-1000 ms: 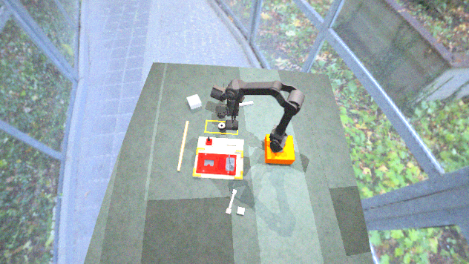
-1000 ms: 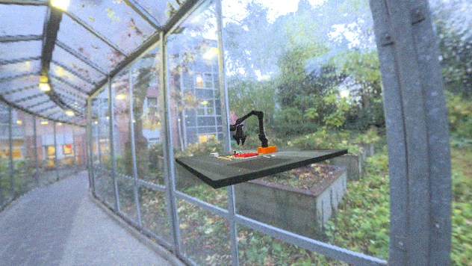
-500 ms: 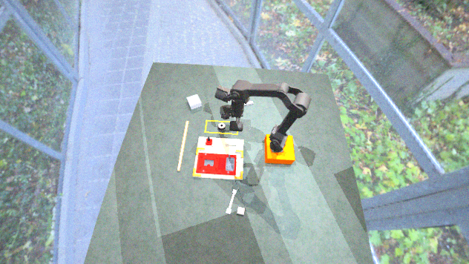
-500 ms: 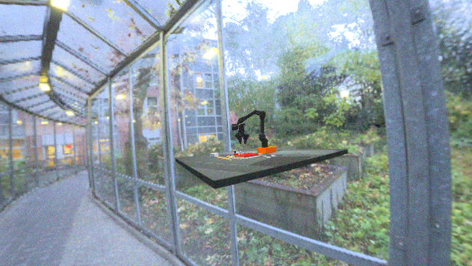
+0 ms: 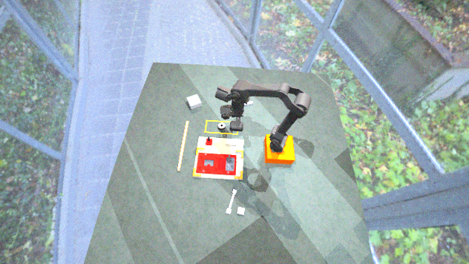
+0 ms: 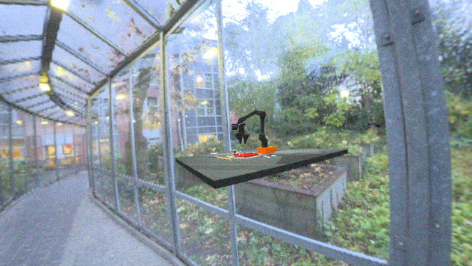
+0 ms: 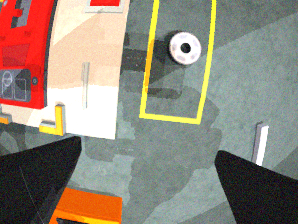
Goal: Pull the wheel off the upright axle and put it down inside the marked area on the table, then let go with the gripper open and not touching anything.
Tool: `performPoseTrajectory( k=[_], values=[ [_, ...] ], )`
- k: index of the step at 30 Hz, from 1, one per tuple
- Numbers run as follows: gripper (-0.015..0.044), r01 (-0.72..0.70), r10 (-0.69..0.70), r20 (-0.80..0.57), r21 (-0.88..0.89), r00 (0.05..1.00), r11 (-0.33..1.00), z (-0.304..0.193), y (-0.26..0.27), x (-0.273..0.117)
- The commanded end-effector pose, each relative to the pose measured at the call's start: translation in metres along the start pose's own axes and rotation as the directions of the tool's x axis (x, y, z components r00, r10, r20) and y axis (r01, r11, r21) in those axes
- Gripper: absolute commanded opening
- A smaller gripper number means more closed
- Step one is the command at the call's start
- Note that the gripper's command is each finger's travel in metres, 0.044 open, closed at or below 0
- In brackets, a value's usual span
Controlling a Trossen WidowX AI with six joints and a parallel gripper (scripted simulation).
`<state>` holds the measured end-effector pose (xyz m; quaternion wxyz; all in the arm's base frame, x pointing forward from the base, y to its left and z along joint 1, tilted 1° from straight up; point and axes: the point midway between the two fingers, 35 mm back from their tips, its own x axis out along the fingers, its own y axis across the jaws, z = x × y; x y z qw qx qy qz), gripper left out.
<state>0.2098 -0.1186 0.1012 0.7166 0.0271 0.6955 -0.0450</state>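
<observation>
The wheel (image 5: pixel 221 128) (image 7: pixel 185 58), pale with a dark hole at its centre, lies flat on the table inside the yellow outline of the marked area (image 5: pixel 205 126) (image 7: pixel 170 119). It looks clear of the yellow lines. The upright black axle (image 5: pixel 208 139) stands bare on its red block at the board's corner. My gripper (image 5: pixel 231 119) (image 6: pixel 243 142) (image 7: pixel 152 152) is open and empty, raised above the table. It is off to one side of the wheel and touches nothing. The wheel is too small to make out surely in the exterior view.
The cream board (image 5: pixel 220 179) with red panels lies beside the marked area. A white block (image 5: pixel 194 101), a wooden stick (image 5: pixel 182 148), a white bar with thick ends (image 5: pixel 231 202), a small white block (image 5: pixel 240 210) and another white bar (image 7: pixel 260 142) lie around. The arm stands on an orange block (image 5: pixel 280 160).
</observation>
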Motion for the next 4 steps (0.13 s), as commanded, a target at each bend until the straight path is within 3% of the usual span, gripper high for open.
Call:
performPoseTrajectory(
  k=[1,4],
  values=[
    [0.0440,0.000,0.000,0.003,-0.003,1.000,1.000,-0.0004,0.0005,-0.0010],
    [0.0440,0.000,0.000,0.003,-0.003,1.000,1.000,-0.0004,0.0005,-0.0010]
  ],
)
